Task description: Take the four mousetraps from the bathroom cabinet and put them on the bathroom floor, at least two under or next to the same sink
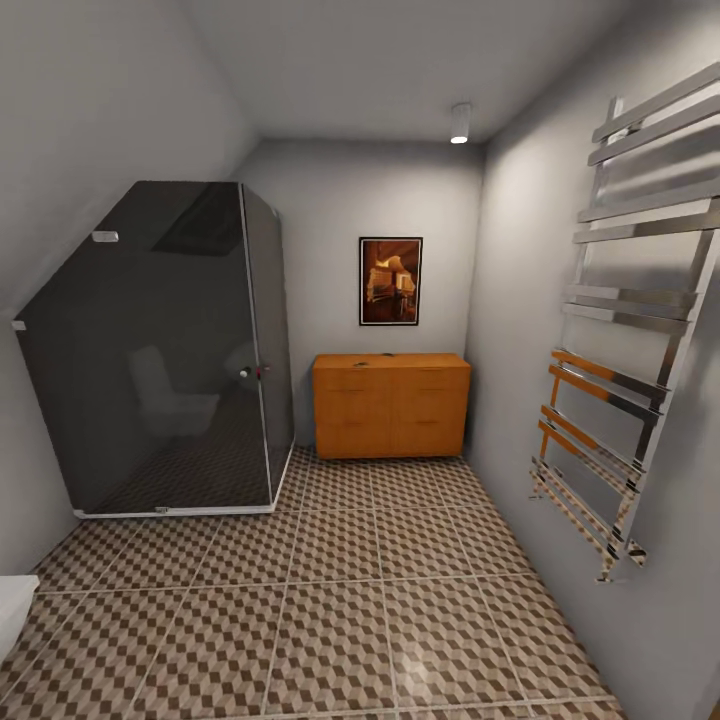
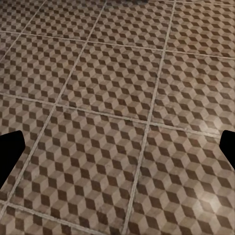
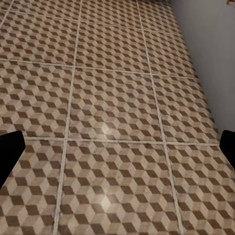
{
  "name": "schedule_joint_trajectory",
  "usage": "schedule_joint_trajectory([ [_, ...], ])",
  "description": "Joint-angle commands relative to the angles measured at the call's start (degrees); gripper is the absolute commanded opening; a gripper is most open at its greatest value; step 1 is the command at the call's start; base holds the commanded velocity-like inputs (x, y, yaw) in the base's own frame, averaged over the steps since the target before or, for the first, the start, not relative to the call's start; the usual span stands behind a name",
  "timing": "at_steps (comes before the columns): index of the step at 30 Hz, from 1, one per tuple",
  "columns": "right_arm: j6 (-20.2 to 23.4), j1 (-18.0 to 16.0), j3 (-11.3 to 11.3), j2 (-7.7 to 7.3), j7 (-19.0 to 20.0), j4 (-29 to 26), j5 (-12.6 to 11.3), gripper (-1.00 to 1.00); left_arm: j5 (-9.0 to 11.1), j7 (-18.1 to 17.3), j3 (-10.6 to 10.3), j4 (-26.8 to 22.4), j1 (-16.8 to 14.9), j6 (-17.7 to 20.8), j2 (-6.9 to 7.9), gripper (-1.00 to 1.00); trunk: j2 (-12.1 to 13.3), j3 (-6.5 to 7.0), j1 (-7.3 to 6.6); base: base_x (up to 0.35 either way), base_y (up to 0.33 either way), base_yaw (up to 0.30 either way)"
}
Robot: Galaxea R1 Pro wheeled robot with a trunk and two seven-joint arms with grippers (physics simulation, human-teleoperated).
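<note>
The bathroom floor (image 1: pixel 330 600), cube-patterned tiles with pale grout, fills the lower half of the head view and runs up to the back wall. One dark glass shower enclosure (image 1: pixel 160 350) takes the left middle of the frame. One chrome towel rail (image 1: pixel 620 330) with many flat bars hangs on the right wall. One cabinet (image 1: pixel 391 404), orange-brown, stands against the back wall at centre, doors closed; a few small dark specks lie on its top (image 1: pixel 385 354), too small to count or name. Above it hangs one framed picture (image 1: pixel 390 281), and one ceiling lamp (image 1: pixel 460 122) glows at upper centre-right.

In each wrist view two dark fingertips sit at the frame's side edges over bare tile: the left gripper (image 2: pixel 117 152) and the right gripper (image 3: pixel 117 152) are spread wide, holding nothing.
</note>
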Motion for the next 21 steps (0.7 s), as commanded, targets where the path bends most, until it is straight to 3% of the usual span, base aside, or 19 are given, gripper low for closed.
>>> schedule_joint_trajectory([
  [1, -0.24, -0.08, 0.47, 0.04, -0.42, 0.24, 0.01, 1.00, -0.27, 0.43, -0.33, 0.20, -0.06, -0.18, -0.02, 1.00, -0.05, -0.03, 0.03, 0.000, 0.000, 0.000],
  [21, -0.38, -0.08, 0.46, 0.12, -0.42, 0.24, -0.08, 1.00, -0.27, 0.43, -0.27, 0.20, -0.06, -0.18, 0.02, 1.00, -0.05, -0.49, 0.03, 0.000, 0.000, 0.000],
])
